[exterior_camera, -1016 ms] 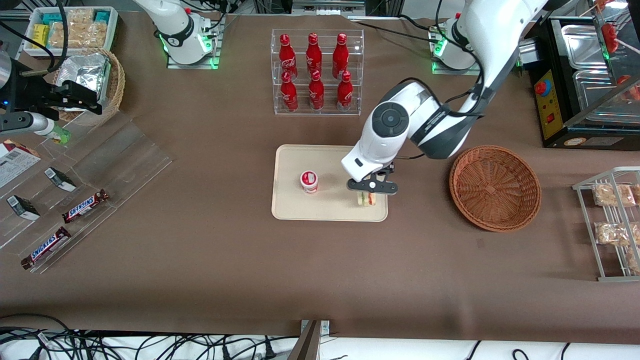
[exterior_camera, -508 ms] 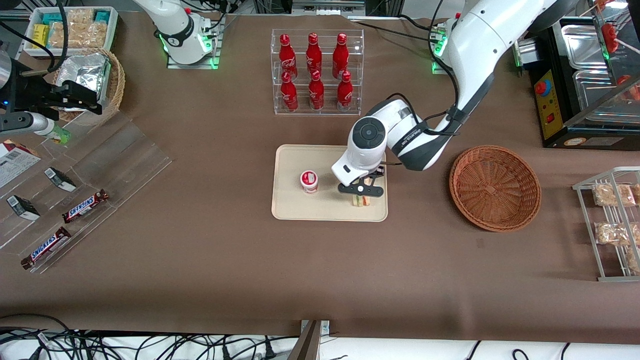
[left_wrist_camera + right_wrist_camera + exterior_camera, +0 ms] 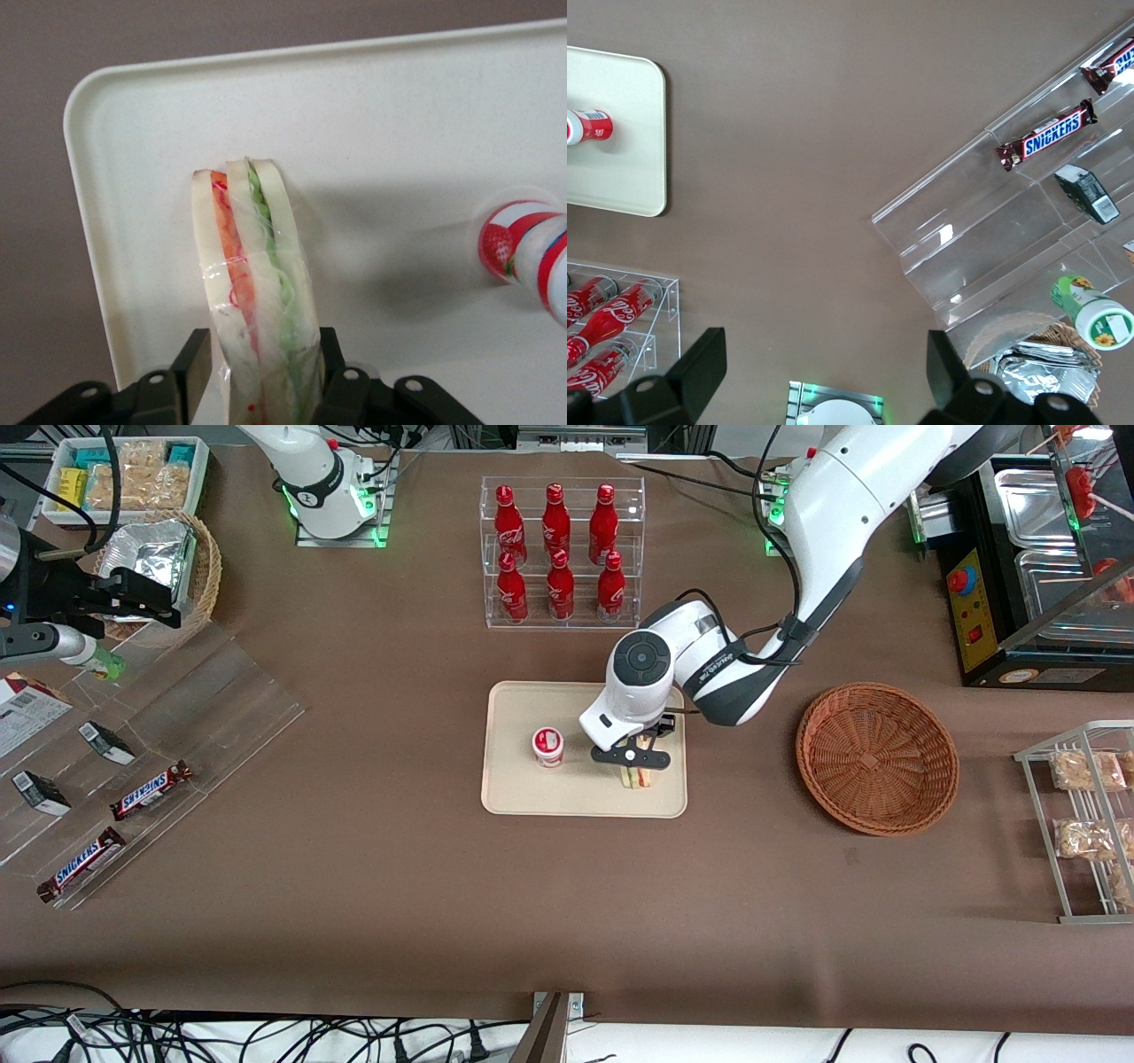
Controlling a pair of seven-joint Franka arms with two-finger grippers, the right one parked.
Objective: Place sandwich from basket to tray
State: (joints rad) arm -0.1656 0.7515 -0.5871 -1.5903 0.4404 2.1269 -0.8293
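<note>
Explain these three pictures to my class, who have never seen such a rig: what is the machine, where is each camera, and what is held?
The machine is a white robot arm with a two-fingered end effector. One picture looks down on the table from the front; one comes from a camera on the working arm's wrist; one from the parked arm's wrist. The end effector is over the cream tray, shut on a wrapped wedge sandwich. A small red-and-white cup stands on the tray beside it. The reddish-brown wicker basket, toward the working arm's end, holds nothing. Cola bottles stand in a clear rack farther from the front camera.

brown table (image 3: 399,886) carries tray (image 3: 523,797), basket (image 3: 877,757), bottle rack (image 3: 561,553).
</note>
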